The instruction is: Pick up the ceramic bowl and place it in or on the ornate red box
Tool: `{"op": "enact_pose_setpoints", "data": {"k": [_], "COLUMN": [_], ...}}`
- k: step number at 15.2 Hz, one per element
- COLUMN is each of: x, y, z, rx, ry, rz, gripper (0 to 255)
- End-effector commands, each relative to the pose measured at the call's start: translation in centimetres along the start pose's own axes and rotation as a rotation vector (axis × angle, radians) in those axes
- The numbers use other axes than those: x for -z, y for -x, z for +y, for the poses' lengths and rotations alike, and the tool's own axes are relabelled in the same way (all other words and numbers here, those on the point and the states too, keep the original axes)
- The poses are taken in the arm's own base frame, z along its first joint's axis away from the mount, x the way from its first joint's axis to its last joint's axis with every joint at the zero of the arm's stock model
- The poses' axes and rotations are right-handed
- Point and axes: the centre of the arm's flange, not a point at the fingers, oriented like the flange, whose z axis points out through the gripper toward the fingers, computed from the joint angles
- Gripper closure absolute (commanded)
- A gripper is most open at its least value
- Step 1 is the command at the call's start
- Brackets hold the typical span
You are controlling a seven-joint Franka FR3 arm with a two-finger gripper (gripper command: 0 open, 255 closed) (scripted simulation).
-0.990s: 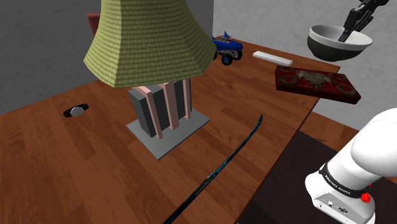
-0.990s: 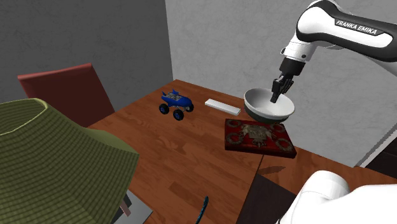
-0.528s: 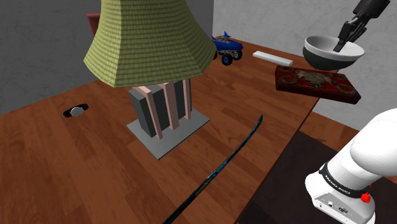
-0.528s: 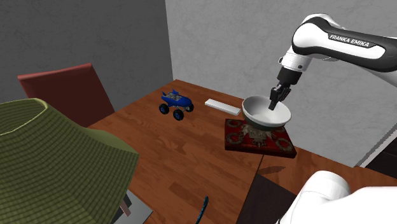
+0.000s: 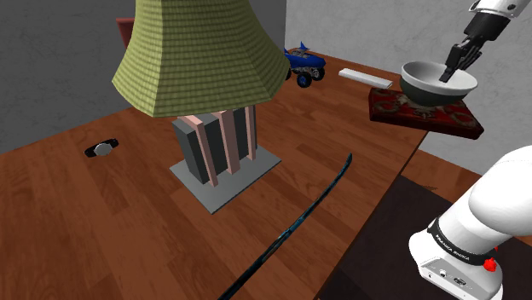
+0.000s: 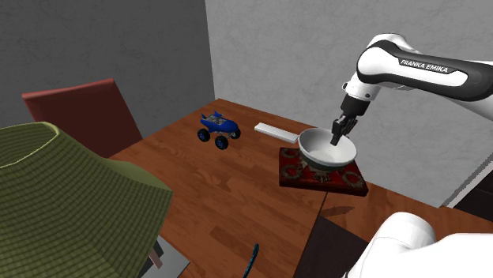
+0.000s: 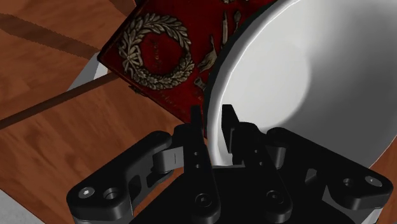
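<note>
- I see the gripper [image 5: 446,75] in the upper right of the shoulder view. Its two black fingers [image 7: 196,137] are pinched on the rim of the bowl [image 5: 439,83], one inside and one outside.
- The pale bowl hangs right over the red box [image 5: 465,120] with the gold leaf pattern, very low. I cannot tell if its bottom touches the lid yet.
- What could go wrong, I think:
- If I let go while the bowl is up in the air, it drops, bumps and may hop off the box.
- The fingers hold only a thin bit of rim, so the bowl may tip or slip as I lower it.
- The lid looks bumpy, so the bowl may rock on it.
- In the shoulder view the bowl sits about over the middle of the box, but it may still slide off an end onto the table [image 5: 102,222].
- The count: one bowl, one red box, one blue toy truck [image 5: 303,65], one flat white bar [image 5: 365,77], one lamp [image 5: 200,51] with a green shade, one long dark blade [image 5: 311,213], one small dark thing [image 5: 102,149] at the left of the shoulder view, one red chair [image 6: 87,110], one arm with two fingers.
</note>
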Motion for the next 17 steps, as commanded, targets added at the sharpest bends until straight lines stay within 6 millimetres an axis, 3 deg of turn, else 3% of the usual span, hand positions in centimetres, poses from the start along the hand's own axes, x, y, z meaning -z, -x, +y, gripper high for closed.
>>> {"op": "enact_pose_setpoints", "data": {"k": [1,6,7,12,16,17], "x": [-0.2,-0.2,-0.2,-0.2,4.8,4.8], "y": [0.0,0.0,0.0,0.0,0.0,0.0], "z": [0.0,0.0,0.0,0.0,0.0,0.0], "rx": [0.000,0.000,0.000,0.000,0.000,0.000], "ry": [0.000,0.000,0.000,0.000,0.000,0.000], "rz": [0.001,0.001,0.001,0.001,0.001,0.001], "gripper": [255,255,0,0,0,0]}}
